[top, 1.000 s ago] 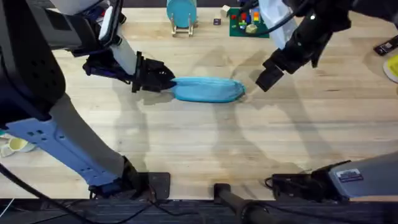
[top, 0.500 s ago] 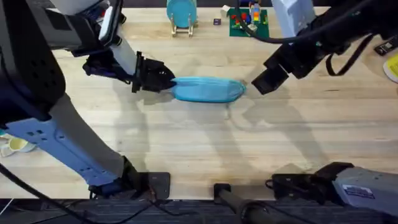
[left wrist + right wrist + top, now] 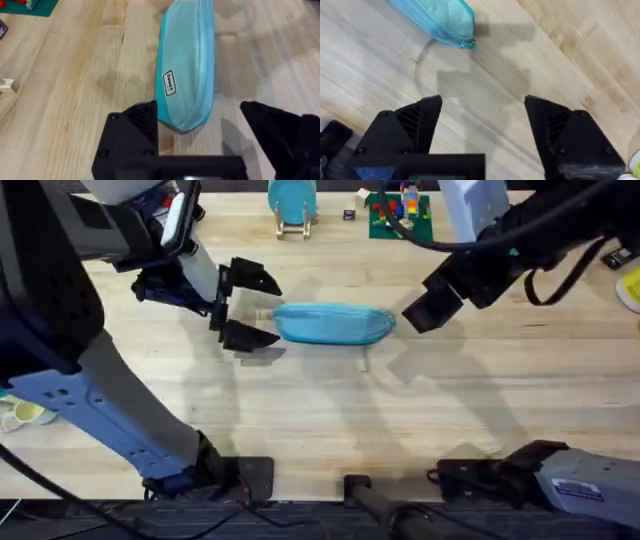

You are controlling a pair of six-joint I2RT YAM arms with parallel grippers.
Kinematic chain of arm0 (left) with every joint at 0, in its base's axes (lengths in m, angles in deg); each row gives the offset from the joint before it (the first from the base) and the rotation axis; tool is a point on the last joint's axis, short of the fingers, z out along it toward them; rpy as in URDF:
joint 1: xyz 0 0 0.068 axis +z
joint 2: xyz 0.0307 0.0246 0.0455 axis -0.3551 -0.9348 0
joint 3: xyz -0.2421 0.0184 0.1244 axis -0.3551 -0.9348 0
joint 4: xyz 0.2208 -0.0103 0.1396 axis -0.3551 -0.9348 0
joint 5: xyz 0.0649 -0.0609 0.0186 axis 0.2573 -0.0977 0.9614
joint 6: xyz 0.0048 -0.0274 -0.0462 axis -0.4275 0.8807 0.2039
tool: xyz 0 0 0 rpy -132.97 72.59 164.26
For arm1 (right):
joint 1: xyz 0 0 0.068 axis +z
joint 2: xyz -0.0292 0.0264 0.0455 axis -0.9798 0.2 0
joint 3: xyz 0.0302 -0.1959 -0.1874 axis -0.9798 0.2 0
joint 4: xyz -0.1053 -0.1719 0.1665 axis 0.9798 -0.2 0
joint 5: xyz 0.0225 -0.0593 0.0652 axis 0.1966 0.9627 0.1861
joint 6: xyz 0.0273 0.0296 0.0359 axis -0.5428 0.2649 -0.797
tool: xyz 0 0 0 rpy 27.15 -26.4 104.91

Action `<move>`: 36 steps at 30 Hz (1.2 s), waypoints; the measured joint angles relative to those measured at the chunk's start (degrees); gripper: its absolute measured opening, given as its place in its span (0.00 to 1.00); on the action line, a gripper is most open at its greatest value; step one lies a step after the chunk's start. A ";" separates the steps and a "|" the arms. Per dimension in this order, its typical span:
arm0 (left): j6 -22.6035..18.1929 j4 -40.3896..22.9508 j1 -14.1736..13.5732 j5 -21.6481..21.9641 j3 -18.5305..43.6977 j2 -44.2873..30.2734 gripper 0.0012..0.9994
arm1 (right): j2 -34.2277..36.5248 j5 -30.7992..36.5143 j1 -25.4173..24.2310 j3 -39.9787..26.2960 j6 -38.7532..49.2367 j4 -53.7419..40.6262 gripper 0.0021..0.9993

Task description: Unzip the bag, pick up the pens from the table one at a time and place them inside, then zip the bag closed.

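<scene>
At the bag's [image 3: 334, 323] left end, left gripper [image 3: 247, 307] spread wide, level.

Bright, even overhead lighting, pale patches of glare on the tabletop [image 3: 330, 410]. Soft multiple shadows spread below and beside the right end effector [image 3: 432, 305]; a fainter one sits under the left end effector [image 3: 248, 308]. Near arm links blurred dark; wrist views sharp.
</scene>
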 joint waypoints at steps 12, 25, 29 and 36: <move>-0.01 -3.15 0.11 -0.17 0.66 0.01 1.00 | 0.00 0.00 0.00 0.00 0.00 0.00 1.00; 0.00 -18.86 3.44 2.09 7.19 2.14 1.00 | 0.00 0.00 0.00 0.00 0.00 0.00 1.00; 0.00 -24.35 5.40 2.84 9.79 3.38 1.00 | 0.02 0.00 0.00 0.00 0.00 0.00 1.00; 7.25 -26.74 8.17 4.11 14.72 3.66 1.00 | 0.00 0.00 0.00 0.00 0.00 0.00 1.00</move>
